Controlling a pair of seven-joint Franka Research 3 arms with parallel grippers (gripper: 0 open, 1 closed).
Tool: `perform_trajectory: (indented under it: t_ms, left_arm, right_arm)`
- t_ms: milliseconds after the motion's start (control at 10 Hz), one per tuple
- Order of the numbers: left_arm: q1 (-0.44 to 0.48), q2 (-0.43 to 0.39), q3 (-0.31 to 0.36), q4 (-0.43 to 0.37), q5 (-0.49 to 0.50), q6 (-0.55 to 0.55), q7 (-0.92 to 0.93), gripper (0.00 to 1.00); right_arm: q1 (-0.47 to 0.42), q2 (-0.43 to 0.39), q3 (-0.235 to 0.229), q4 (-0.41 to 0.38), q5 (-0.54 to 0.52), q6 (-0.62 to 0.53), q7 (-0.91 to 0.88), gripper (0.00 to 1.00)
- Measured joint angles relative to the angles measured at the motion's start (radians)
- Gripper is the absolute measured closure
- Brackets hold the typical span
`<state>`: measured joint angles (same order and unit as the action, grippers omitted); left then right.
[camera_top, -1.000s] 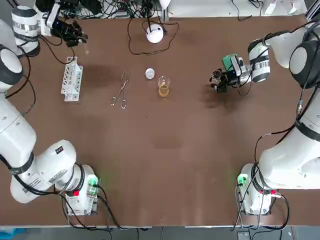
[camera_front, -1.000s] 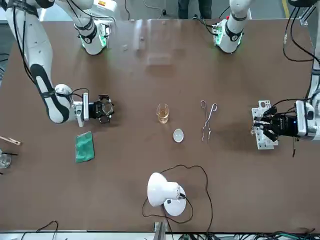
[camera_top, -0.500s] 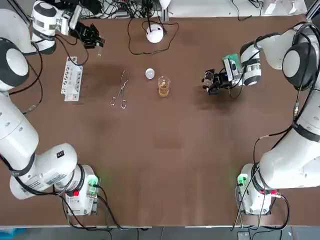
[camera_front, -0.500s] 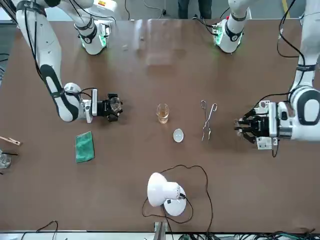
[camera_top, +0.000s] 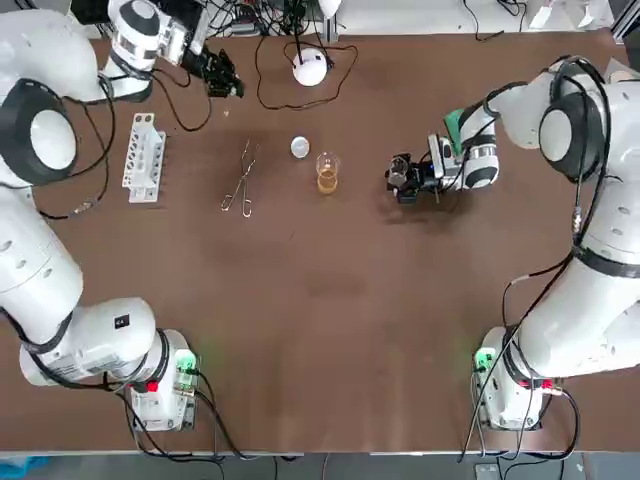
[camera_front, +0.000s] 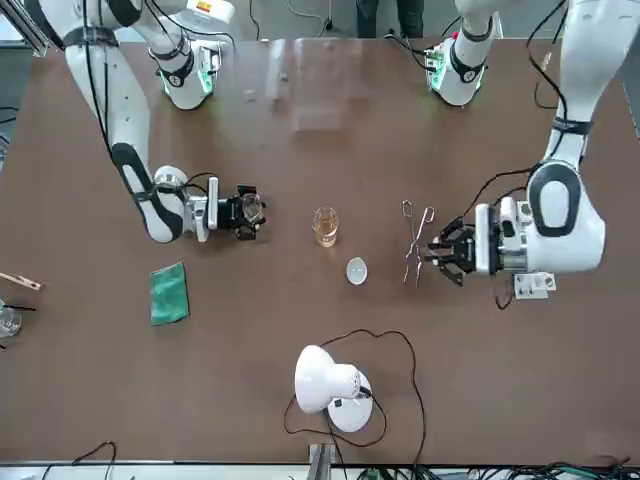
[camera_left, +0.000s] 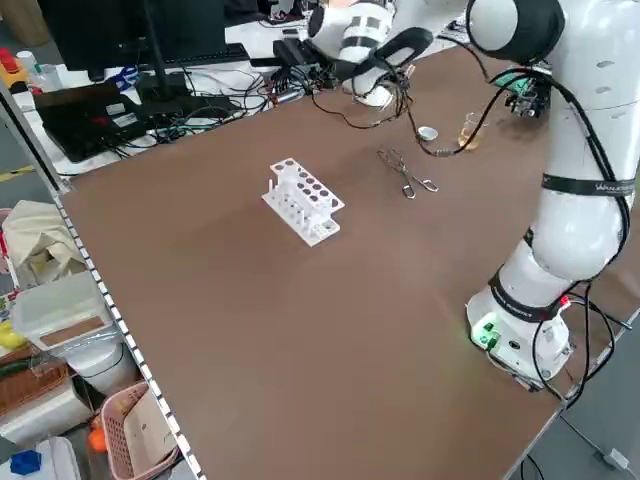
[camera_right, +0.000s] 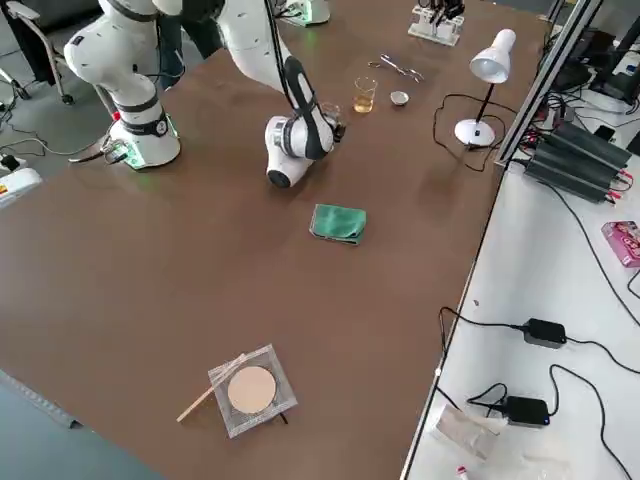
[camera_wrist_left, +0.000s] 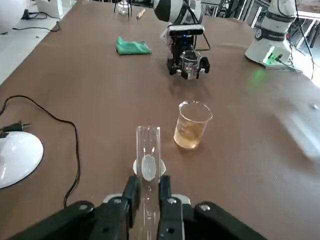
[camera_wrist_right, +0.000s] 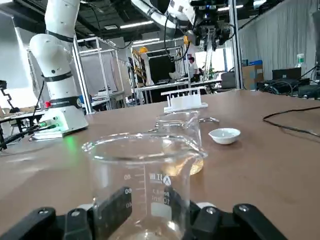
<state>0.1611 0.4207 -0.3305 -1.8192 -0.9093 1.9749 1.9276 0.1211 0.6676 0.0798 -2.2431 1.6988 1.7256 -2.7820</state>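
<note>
My left gripper hovers near the table's far edge, between the white test tube rack and the lamp. It is shut on a clear glass test tube, held upright between the fingers. My right gripper sits low over the table, shut on a small empty glass beaker. It is a short way right of a beaker of amber liquid. A small white dish and metal tongs lie left of that beaker.
A green cloth lies on the robot's right side of the table. The lamp's black cord loops over the far middle. A wire-mesh square with a round pad sits far off at the right end.
The left gripper has carried the test tube rightward from above the rack toward the lamp. The right gripper has slid left with its beaker, closer to the amber beaker.
</note>
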Motion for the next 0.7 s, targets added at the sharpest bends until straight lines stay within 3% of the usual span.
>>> perform_trajectory:
  t_ms: [200, 700]
  left_arm:
    - [-0.118, 0.0, 0.006, -0.004, 0.007, 0.109, -0.097, 0.79]
    - [-0.301, 0.001, 0.011, -0.015, 0.189, 0.271, -0.373, 0.79]
  right_arm:
    - [0.051, 0.008, -0.001, 0.003, 0.062, 0.001, -0.003, 0.61]
    - [0.102, 0.013, -0.004, 0.009, 0.114, 0.007, -0.01, 0.61]
